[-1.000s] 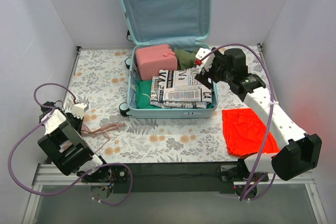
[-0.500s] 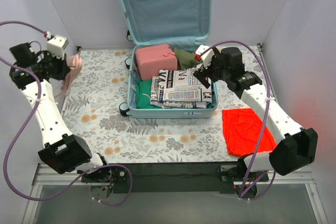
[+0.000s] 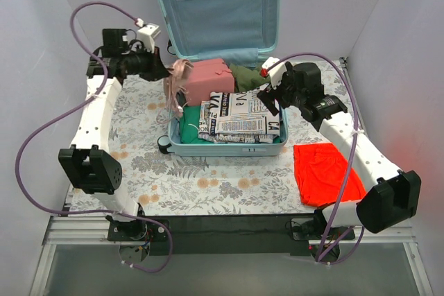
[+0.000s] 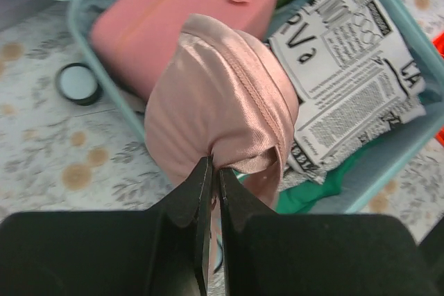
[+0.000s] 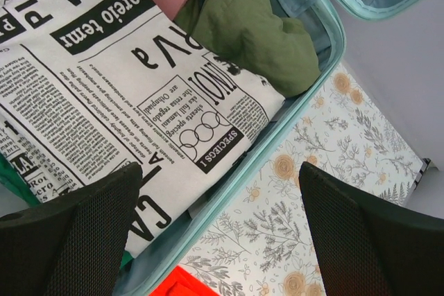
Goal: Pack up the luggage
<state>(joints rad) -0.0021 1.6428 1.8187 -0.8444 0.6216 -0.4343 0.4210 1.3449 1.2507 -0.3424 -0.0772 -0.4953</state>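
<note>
The open pale mint luggage (image 3: 175, 147) lies at the back middle, lid propped against the wall. It holds a pink box (image 3: 207, 80), an olive cloth (image 3: 243, 74), a green cloth (image 3: 187, 119) and a newspaper-print cloth (image 3: 239, 117). My left gripper (image 3: 166, 75) is shut on a shiny pink garment (image 4: 218, 105) and holds it above the case's left rim, beside the pink box (image 4: 166, 22). My right gripper (image 3: 269, 96) is open and empty above the case's right rim (image 5: 277, 140), over the print cloth (image 5: 104, 95) and olive cloth (image 5: 257, 36).
A red cloth (image 3: 326, 173) lies on the floral table cover right of the case; it also shows in the right wrist view (image 5: 170, 287). A black case wheel (image 4: 76, 82) sits left of the case. Grey walls close in on both sides and at the back.
My left arm swung from the near left corner up and across to the case's left rim, carrying the pink garment. My right gripper shifted only slightly.
</note>
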